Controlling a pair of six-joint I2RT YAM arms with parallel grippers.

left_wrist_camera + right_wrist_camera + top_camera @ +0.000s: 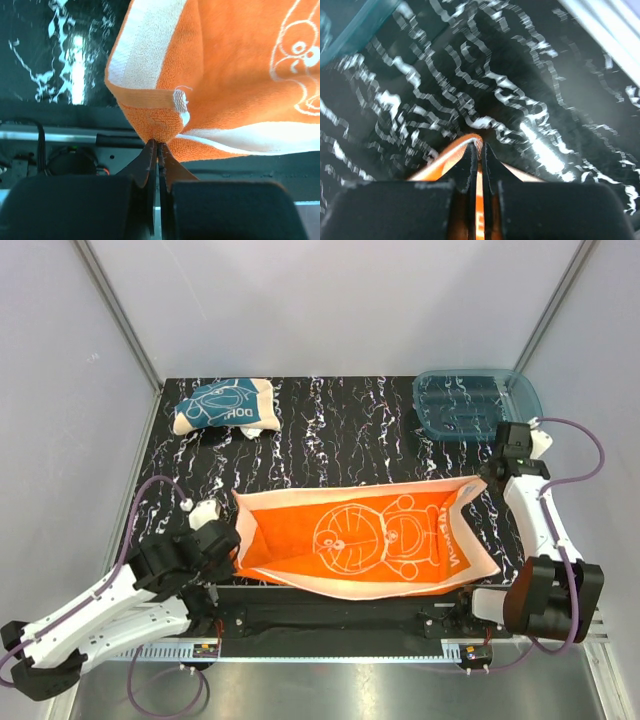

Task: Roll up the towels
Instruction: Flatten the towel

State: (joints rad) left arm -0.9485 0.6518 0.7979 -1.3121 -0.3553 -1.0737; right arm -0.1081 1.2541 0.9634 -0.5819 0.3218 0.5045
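The left gripper (157,147) and the right gripper (479,149) each pinch one end of the bright orange cloth towel (350,540), probably to stretch it flat for rolling.

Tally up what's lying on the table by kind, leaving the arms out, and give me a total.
Towels: 2, the orange towel and the teal towel
Trays: 1, the blue tray
Total: 3
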